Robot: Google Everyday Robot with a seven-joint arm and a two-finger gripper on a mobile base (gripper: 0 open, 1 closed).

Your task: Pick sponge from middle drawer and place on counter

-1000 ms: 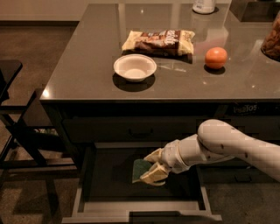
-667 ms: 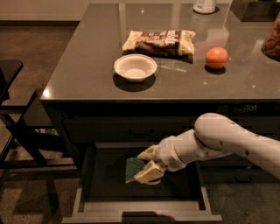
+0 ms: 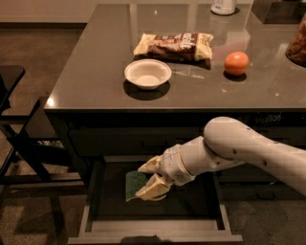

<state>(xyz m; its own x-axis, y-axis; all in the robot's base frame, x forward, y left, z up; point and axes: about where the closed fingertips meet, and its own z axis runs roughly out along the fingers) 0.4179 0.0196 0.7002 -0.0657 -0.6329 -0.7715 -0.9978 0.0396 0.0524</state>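
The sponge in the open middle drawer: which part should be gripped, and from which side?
Grip the sponge on two opposite side edges, coming from above. It seems to be already held in the gripper, raised off the middle drawer floor. The gripper sits at its right part.

Your gripper (image 3: 142,182) in the middle drawer (image 3: 158,228) at the sponge (image 3: 132,184), on the counter (image 3: 91,81) above, bowl (image 3: 147,73) left of orange (image 3: 236,63)

From my screen I see a white bowl (image 3: 147,73) just in front of a snack bag (image 3: 174,46), an orange fruit (image 3: 236,63) to their right, a white container (image 3: 223,6) at the far edge, a black chair (image 3: 8,79) at left, and the gripper (image 3: 152,178) low below them.
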